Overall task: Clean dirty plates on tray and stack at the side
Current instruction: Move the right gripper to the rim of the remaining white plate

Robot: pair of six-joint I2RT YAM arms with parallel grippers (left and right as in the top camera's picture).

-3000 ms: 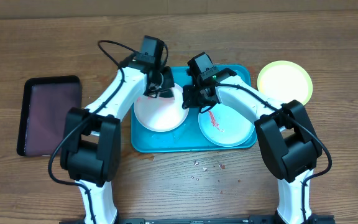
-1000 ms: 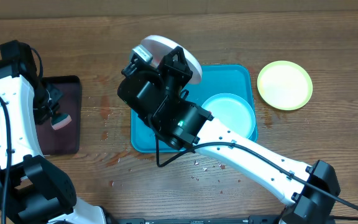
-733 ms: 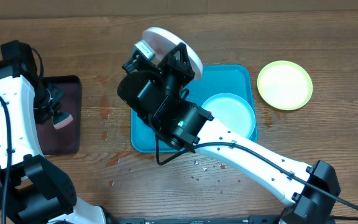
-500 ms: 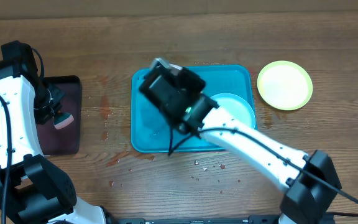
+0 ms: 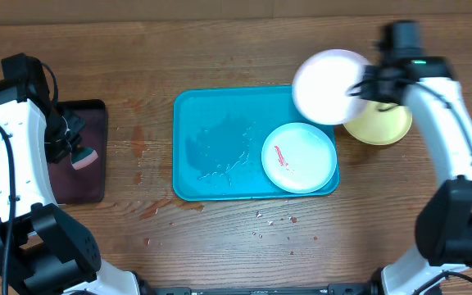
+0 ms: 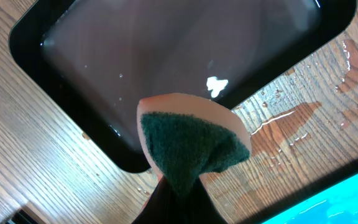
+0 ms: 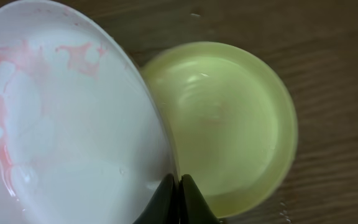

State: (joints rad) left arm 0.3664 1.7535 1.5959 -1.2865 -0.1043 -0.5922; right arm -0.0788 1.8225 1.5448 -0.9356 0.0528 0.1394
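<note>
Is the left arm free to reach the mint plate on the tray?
Likely yes: the mint plate lies uncovered; the right gripper holds the white plate away by the yellow-green plate.

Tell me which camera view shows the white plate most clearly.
The right wrist view. The white plate is large there, pink smears plain, its rim pinched in the jaws of the right gripper, partly hiding the yellow-green plate. The overhead view gives only a pale disc overlapping that plate. The left wrist view does not show it.
</note>
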